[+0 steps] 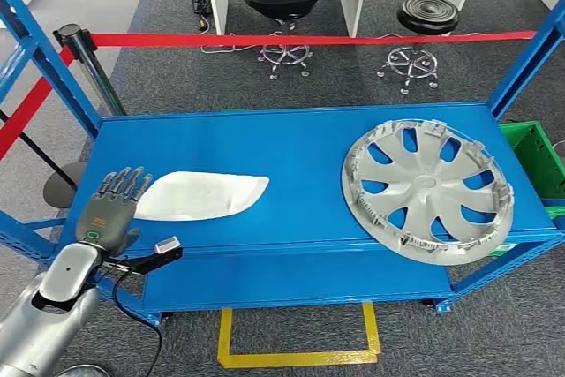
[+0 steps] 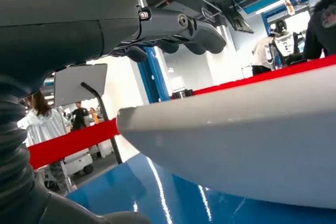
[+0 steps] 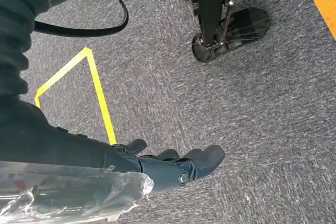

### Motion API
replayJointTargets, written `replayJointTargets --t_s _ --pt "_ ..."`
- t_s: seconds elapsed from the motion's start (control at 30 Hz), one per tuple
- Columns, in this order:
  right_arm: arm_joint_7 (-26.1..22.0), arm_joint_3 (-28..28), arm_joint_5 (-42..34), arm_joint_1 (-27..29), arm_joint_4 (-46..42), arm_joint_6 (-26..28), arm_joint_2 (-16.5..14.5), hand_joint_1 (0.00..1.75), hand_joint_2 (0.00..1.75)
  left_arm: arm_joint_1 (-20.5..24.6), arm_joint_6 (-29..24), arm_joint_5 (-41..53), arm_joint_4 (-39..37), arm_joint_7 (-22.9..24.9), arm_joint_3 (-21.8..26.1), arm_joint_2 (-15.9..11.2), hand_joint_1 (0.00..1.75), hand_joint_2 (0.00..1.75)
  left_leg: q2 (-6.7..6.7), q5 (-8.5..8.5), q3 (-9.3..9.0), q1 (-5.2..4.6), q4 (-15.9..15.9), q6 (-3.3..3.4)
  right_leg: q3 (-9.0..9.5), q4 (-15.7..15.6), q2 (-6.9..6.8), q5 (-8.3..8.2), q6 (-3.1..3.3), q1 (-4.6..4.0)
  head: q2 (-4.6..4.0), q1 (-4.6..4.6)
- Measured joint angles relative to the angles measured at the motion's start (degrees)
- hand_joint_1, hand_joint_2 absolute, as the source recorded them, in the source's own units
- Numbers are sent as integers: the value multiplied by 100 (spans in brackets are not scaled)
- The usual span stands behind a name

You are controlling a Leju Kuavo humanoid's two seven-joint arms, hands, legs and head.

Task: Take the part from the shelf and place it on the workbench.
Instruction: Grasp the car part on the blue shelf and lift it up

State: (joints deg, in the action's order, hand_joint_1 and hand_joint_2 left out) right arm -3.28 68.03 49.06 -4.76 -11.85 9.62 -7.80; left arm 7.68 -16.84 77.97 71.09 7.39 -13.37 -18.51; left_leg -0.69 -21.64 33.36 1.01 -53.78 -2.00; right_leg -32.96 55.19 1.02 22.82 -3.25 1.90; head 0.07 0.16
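On the blue shelf [image 1: 306, 143], toward its left end, lies the long white part [image 1: 199, 195], flat and tapering to a point on its right. Just beside its blunt left end sits the left hand [image 1: 109, 207], fingers [image 1: 126, 181] straight, slightly spread and holding nothing (whether they touch the part, I cannot tell). Well apart to the right rests a silver hubcap [image 1: 426, 188]. Over grey carpet [image 3: 253, 119] hangs the right hand [image 3: 174, 163], fingers loosely extended, empty.

A glossy blue painted metal shelf [image 1: 300, 143] reflects light in streaks beneath a smooth, matt white plastic elongated panel [image 1: 199, 195] and a satin silver-grey plastic wheel cover [image 1: 426, 187]. The floor is rough, speckled grey carpet [image 3: 253, 103] marked with smooth yellow tape [image 3: 99, 93]. The left hand [image 1: 109, 209] has matt grey plastic-looking fingers on a brushed silver metal arm.
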Motion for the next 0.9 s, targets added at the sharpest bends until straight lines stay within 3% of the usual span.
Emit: replayJointTargets --t_s 0.17,0.43,0.83,0.9 --pt "-2 -26 56 0 0 -1 0 0 175 5 -72 -62 -87 -151 5 0 0 175 0 0 0 0 0 0 0 0 0 0 0 0 0 0" --pt "-64 -138 200 -21 0 -36 0 0 175 335 41 -563 -332 -955 -126 104 0 175 0 1 0 0 0 0 -1 0 -2 -1 0 0 0 0" --pt "-42 -313 418 -30 0 -176 0 0 175 977 165 -597 -731 -967 -874 446 0 175 0 1 -1 0 0 0 -2 0 0 -3 1 0 0 0" --pt "-42 -334 427 -28 0 -189 0 0 175 1036 171 -623 -790 -939 -934 457 87 175 0 1 -1 0 0 0 -2 0 1 -3 1 0 0 0"
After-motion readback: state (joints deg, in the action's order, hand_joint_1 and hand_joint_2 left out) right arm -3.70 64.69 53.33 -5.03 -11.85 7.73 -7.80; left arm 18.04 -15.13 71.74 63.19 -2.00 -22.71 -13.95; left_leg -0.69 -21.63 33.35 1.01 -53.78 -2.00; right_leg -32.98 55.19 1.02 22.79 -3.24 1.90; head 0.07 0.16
